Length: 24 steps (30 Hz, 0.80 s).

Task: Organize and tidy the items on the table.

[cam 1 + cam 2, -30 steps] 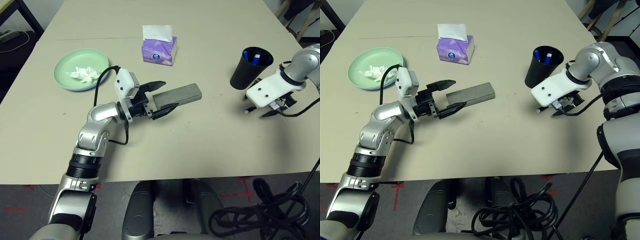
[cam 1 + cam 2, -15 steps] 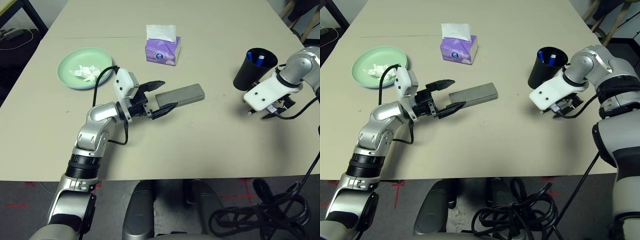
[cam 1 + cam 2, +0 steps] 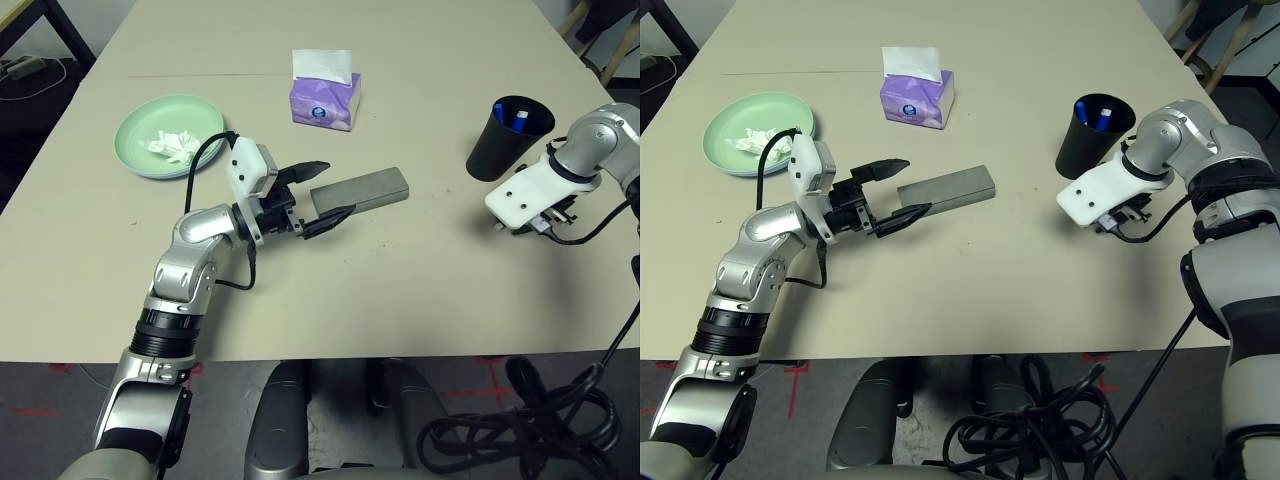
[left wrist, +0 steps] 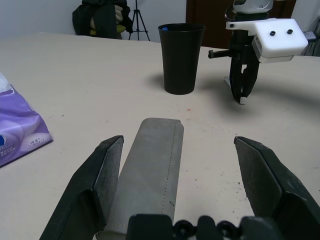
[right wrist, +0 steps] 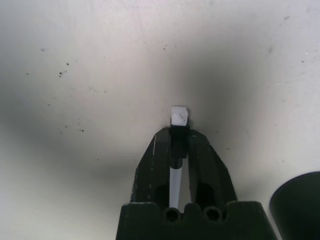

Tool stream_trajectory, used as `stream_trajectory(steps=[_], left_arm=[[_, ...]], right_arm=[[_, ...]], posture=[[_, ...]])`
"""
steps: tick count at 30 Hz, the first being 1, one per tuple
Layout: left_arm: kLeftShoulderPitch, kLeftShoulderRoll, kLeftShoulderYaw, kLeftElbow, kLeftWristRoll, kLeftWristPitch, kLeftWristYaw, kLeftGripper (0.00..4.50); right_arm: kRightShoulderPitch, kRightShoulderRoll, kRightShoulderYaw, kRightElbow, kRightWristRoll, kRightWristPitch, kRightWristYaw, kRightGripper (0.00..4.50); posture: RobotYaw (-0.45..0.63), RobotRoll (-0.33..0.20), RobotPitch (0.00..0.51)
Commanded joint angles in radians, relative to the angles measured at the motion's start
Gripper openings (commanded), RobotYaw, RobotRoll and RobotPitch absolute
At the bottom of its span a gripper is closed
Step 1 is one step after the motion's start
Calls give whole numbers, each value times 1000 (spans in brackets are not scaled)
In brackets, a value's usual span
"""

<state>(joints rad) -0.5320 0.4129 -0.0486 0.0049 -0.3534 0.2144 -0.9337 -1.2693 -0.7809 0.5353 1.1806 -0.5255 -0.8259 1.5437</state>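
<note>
Pale beige table (image 3: 420,300) fills the scene, w/ dark floor and cables below its near edge. Left gripper (image 3: 322,190) sits low at mid-table, fingers spread wide around the near end of the grey oblong glasses case (image 3: 361,191); one finger (image 4: 102,172) is just beside the case, the other is apart from it. Right gripper (image 4: 241,90) points down at the tabletop near the black cup (image 3: 506,136), fingers pinched tight on a thin white pen (image 5: 178,135). Blue-capped pen (image 3: 519,119) stands in the cup. Far left: mint green plate (image 3: 134,136) w/ crumpled white tissue (image 3: 170,145) on it; purple tissue box (image 3: 324,97) is beyond the case.
</note>
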Motion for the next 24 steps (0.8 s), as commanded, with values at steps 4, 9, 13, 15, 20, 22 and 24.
stream_trajectory(steps=[4,9,13,15,20,22,24], left_arm=[[-5,16,-4,-12,-1,-6,-14,4500],[-18,19,-8,14,3,-19,-32,4500],[-24,17,-13,26,5,-30,-40,4500],[-28,16,-14,36,6,-36,-44,4500],[-23,16,-20,63,3,-52,-73,4500],[-24,13,-25,73,5,-56,-81,4500],[-28,10,-27,79,6,-59,-85,4500]], right_arm=[[7,-16,-2,-2,123,85,69,298],[77,-133,163,-306,628,505,71,298],[136,-249,153,-619,956,845,71,298],[157,-271,104,-706,1033,950,71,298],[229,-197,-201,-860,1190,1196,-7,298],[265,-156,-303,-906,1210,1235,-105,298],[309,-97,-397,-933,1200,1234,-236,298]], posture=[[167,0,215],[146,0,186],[134,0,174],[119,0,165],[87,0,157],[76,0,154],[71,0,153]])
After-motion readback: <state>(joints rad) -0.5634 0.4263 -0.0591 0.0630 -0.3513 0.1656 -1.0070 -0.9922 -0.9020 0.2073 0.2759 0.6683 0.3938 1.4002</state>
